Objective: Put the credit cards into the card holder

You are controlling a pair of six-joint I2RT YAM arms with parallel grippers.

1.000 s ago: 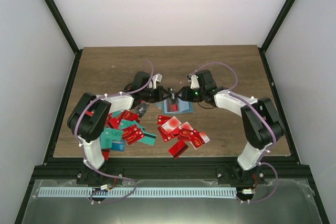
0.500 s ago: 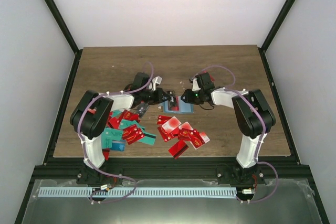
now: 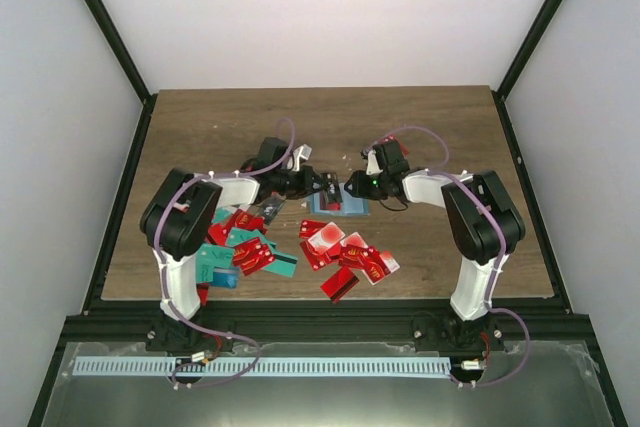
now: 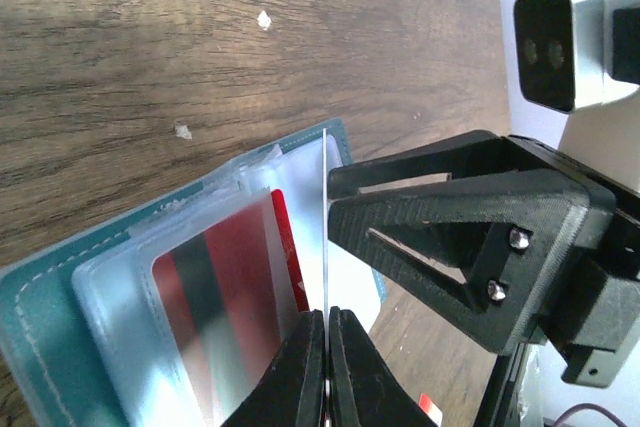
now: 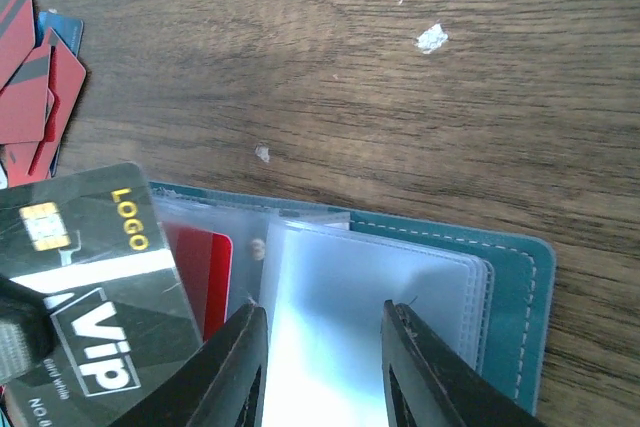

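While the card holder [image 3: 339,205] lies open in the middle of the desk [image 3: 420,127], both arms reach in over it, one from each side. The left claw [image 4: 326,332] is pinched tight on a dark card [image 5: 95,282] that says LOGO and VIP. In the left wrist view this card shows only as a thin pale line, standing on its edge just above the clear pockets [image 5: 350,287]. The right claw [image 5: 325,332] has its two fingers spread apart with nothing between them. They sit on top of the clear pockets, and it looks like they press them flat. One red card [image 5: 200,272] is already inside a pocket. Many loose cards [image 3: 345,252] lie on the desk nearer the arm bases.

I think the step now is sliding the dark card into a pocket. Next, the left claw should line the card's edge up with a pocket mouth, push it in gently, and then let go. The right claw should hold the holder so it does not slide.
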